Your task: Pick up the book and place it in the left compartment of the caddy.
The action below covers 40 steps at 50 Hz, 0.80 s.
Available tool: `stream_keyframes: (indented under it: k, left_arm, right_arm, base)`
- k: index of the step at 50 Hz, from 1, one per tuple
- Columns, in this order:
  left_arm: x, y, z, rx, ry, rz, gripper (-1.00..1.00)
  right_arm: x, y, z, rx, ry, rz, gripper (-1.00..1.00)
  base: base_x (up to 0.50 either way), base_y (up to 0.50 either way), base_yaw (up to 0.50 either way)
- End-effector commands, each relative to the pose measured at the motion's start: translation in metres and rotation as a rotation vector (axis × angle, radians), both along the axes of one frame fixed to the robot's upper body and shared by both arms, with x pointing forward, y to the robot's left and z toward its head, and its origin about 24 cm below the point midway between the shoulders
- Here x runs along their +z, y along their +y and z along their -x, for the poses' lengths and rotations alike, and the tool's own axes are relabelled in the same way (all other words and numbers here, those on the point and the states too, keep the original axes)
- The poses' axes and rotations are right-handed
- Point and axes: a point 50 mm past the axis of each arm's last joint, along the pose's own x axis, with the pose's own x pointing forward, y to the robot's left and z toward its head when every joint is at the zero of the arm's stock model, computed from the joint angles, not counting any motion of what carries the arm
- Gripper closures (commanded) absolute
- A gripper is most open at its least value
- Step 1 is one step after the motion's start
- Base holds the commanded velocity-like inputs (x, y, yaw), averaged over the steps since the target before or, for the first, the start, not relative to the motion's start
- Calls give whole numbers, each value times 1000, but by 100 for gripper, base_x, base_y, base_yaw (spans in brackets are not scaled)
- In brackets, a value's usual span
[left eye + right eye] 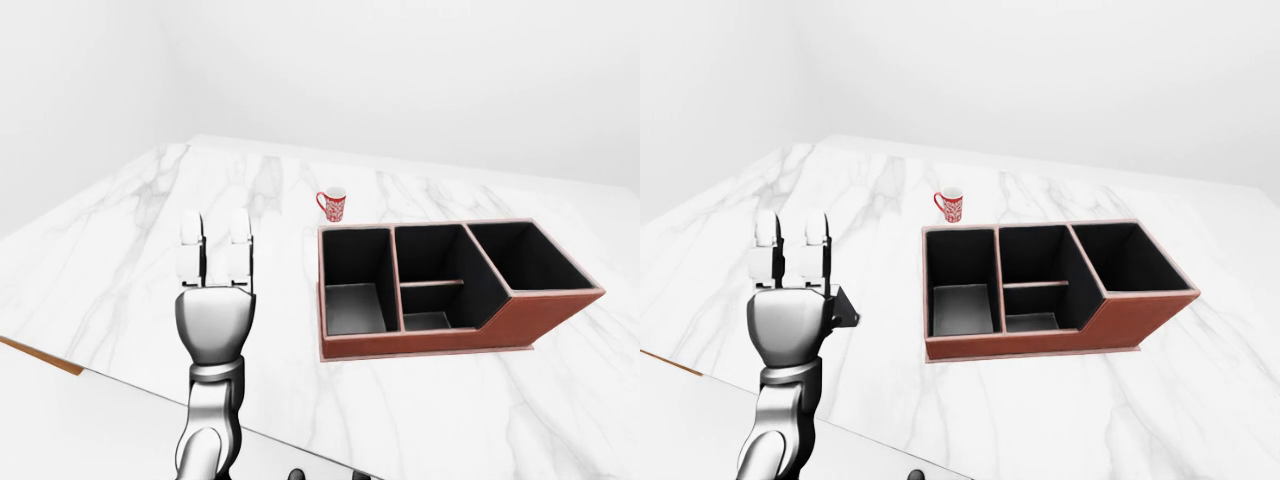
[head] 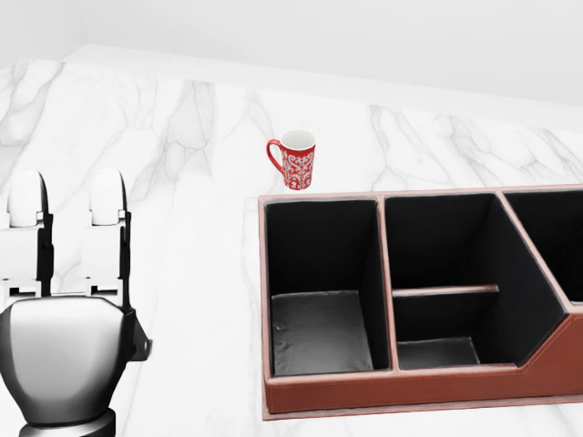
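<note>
The left hand [image 2: 64, 300] stands at the left of the head view, raised over the marble table [image 2: 182, 164], its back toward the camera and two white fingers [image 2: 107, 228] extended straight up, side by side with a narrow gap; the third finger is hidden, and no object sits between the fingers. The book [image 1: 843, 308] is almost wholly hidden behind the hand: only a dark corner projects at the hand's right edge, and whether the hand touches it cannot be told. The hand's shell is glossy grey metal, its finger segments white and blocky. Farther right, on the far side, a red mug [image 2: 293, 159] with a white pattern stands upright, just beyond the caddy's far-left corner and apart from it; its inside is white and its contents cannot be made out. The caddy [image 2: 401, 393] is a rectangular tray with reddish-brown leather-like walls and a black lining. Its left compartment [image 2: 319, 332] shows only a bare dark floor. The middle section is split by a low divider. The right section is cut off by the head view's edge. The right hand is out of view.
</note>
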Motion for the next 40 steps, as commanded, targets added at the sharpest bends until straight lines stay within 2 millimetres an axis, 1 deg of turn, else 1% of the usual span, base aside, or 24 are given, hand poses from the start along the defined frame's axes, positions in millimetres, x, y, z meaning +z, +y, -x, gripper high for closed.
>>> stream_keyframes:
  k: [1,19,20,23,25,32,34,36,40]
  left_arm:
    - [1,-1,0,2,-3,-16,-100]
    - [1,-1,0,2,-3,-16,-100]
    - [2,0,-1,8,2,-15,-100]
    - [2,2,-2,11,9,2,-100]
    - [-1,8,-9,25,59,-1,-100]
    - [-6,9,-16,32,124,-12,-100]
    - [-10,10,-20,32,145,6,-100]
    - [-16,11,-25,35,176,13,-100]
    - [-22,11,-30,28,210,-3,-100]
  right_arm:
    - [0,0,0,-3,5,1,-100]
    - [0,0,0,-3,5,1,-100]
    - [1,1,0,19,0,7,-100]
    - [1,0,2,-1,2,4,-100]
    - [3,0,2,0,-7,8,-100]
    - [1,1,1,13,3,14,-100]
    - [3,2,2,15,2,20,-100]
    - [1,2,1,17,5,20,-100]
    - [0,2,1,17,11,22,-100]
  base:
    - [0,0,0]
    - [0,0,0]
    - [0,0,0]
    - [0,0,0]
    - [0,0,0]
    - [0,0,0]
    - [0,0,0]
    - [0,0,0]
    - [0,0,0]
